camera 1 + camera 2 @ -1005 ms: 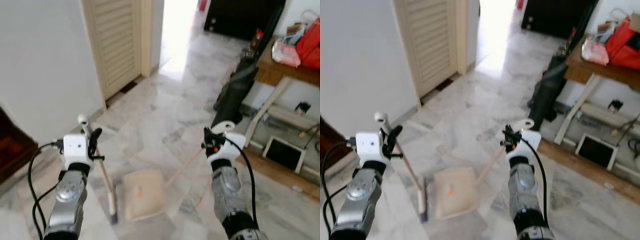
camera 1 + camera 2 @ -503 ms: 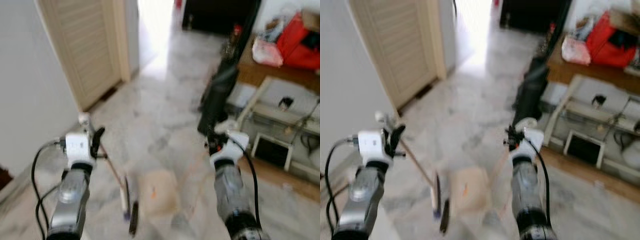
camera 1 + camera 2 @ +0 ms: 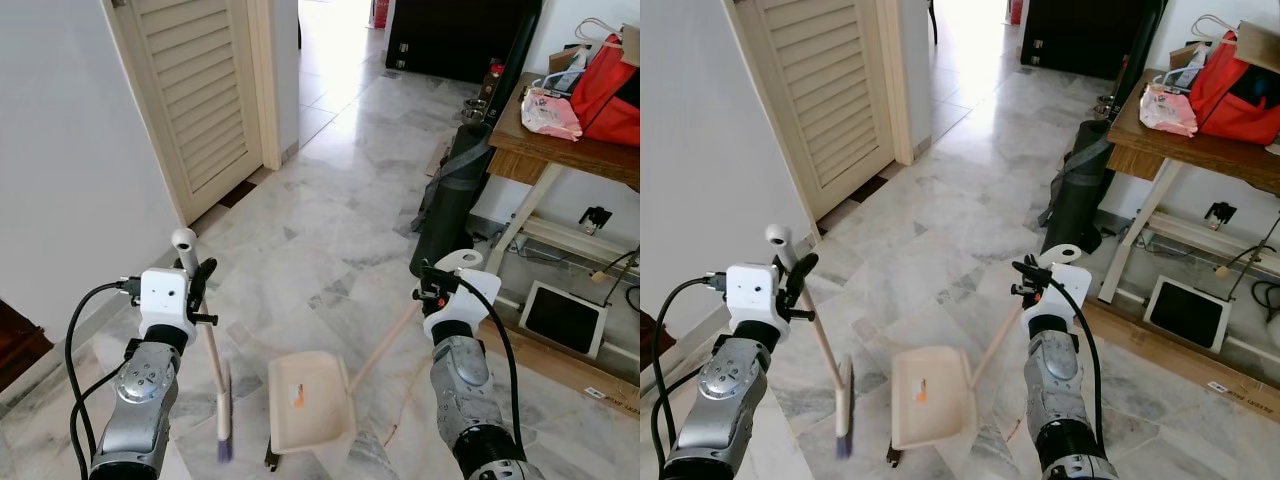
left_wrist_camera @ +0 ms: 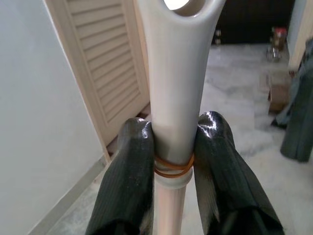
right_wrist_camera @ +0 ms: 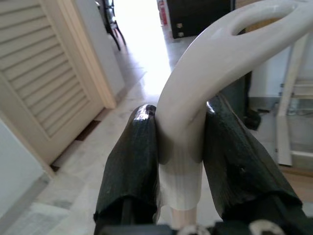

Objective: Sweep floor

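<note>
broom (image 3: pixel 215 395) left of dustpan (image 3: pixel 310 402) on floor (image 3: pixel 330 240), table (image 3: pixel 570 150) far right

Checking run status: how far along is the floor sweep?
Done: both tools are gripped. The left gripper is shut on the broom handle and the right gripper on the dustpan handle. In hand: the broom head stands beside the dustpan on the marble floor. Left: the sweeping itself; one small orange speck lies in the pan.
</note>
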`<state>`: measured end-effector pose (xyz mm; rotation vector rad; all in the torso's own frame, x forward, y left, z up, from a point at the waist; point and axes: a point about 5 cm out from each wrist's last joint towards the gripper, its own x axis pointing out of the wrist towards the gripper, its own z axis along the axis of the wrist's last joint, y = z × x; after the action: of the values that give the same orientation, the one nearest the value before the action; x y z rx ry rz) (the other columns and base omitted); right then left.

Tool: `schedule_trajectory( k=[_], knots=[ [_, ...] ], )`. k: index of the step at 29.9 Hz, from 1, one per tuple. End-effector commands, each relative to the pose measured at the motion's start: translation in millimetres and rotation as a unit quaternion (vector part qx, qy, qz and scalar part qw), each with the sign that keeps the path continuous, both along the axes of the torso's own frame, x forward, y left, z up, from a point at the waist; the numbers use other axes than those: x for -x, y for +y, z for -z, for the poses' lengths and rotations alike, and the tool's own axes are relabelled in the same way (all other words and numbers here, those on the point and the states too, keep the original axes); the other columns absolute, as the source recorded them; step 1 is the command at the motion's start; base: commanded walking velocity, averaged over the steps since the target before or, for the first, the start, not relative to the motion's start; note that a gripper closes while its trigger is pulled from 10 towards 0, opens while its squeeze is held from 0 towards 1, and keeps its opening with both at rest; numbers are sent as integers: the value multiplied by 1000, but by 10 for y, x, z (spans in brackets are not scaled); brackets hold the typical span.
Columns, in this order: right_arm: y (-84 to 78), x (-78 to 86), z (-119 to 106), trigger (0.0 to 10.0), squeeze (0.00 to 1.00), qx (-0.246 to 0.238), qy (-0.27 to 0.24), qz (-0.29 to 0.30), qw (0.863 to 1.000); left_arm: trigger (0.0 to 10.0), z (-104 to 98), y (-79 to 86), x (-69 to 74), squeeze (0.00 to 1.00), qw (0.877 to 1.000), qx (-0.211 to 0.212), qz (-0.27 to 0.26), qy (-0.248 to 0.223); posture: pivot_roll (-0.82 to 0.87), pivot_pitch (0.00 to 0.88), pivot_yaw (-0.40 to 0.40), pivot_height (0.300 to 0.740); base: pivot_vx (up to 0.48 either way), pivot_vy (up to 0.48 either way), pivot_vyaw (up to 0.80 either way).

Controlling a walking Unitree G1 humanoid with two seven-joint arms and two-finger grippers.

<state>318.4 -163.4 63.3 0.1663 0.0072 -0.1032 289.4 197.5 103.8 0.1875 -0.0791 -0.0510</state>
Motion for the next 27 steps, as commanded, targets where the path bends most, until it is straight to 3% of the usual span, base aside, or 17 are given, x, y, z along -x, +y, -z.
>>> schedule_trajectory(
  k=[1,14,18,27],
  knots=[
    [-9,-35,-70,10000,0,17,-18,3,1000,10000,-44,-22,-4,0,999,-20,18,-17,45,42,-10,740,0,0,0],
    [-84,-12,38,10000,0,67,16,36,997,10000,81,-143,-44,0,995,-49,84,22,45,51,-16,740,0,0,0],
    [-124,1,84,10000,0,74,29,62,995,10000,102,-148,-75,0,995,-49,83,24,47,58,-17,740,0,0,0],
    [-52,-32,120,10000,0,91,51,65,992,10000,125,-107,-116,0,996,-55,67,21,52,64,-17,740,0,0,0]
  ],
)
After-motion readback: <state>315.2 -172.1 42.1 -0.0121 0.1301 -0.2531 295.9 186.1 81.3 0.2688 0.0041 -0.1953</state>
